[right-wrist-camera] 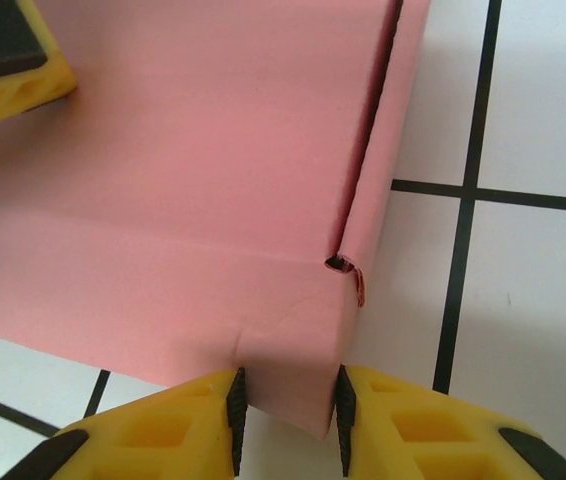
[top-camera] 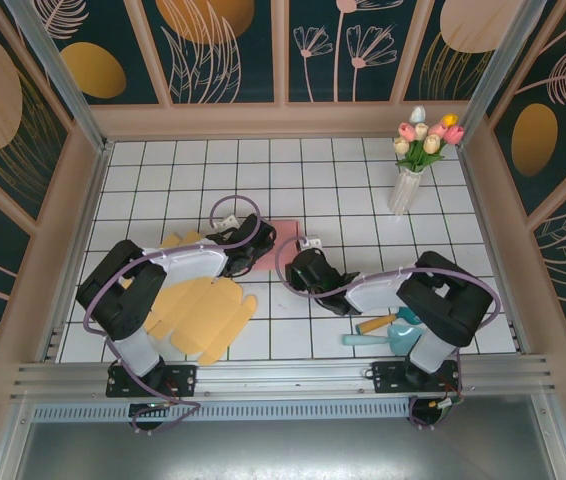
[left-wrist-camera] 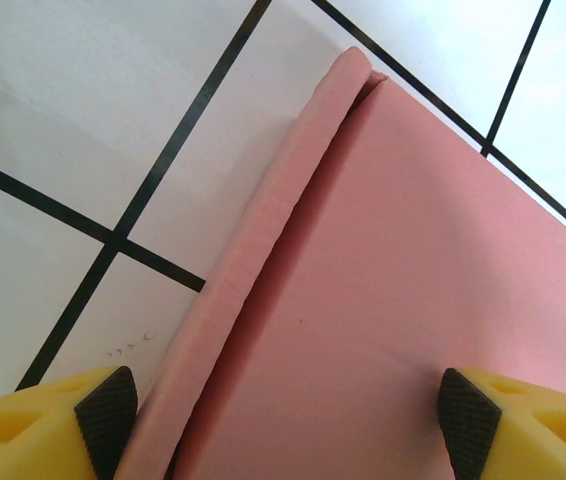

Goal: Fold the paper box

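One pink box [right-wrist-camera: 193,180], one yellow blank [top-camera: 198,315]

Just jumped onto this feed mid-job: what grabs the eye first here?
The pink paper box mid-table, where both arms meet: the right hand is opening at one corner of it, while the left hand hangs open over a folded-up edge. Next, flat yellow sheets lie beside the left arm, and a vase of tulips stands at the far right.
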Action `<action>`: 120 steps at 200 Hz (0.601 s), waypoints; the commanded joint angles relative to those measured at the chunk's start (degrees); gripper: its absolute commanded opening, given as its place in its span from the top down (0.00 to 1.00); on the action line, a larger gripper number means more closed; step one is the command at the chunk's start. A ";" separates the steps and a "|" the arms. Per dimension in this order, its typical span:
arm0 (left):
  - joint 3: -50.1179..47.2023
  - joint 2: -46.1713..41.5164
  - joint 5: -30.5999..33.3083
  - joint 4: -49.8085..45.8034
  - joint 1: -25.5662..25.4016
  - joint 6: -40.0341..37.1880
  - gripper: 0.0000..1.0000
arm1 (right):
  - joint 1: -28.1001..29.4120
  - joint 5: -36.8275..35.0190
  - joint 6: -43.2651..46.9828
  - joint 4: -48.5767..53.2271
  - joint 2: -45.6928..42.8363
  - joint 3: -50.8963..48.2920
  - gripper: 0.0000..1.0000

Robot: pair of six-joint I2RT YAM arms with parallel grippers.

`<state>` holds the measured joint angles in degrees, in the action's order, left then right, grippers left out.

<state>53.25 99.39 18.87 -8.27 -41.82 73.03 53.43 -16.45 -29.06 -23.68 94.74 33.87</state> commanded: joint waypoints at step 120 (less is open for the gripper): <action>-1.40 5.07 -0.70 -5.44 1.06 0.58 0.20 | -0.58 2.36 -4.05 5.00 -6.51 -2.58 0.61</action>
<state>53.36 100.29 19.59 -6.85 -41.50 73.65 52.38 -14.98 -31.22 -21.67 91.59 31.48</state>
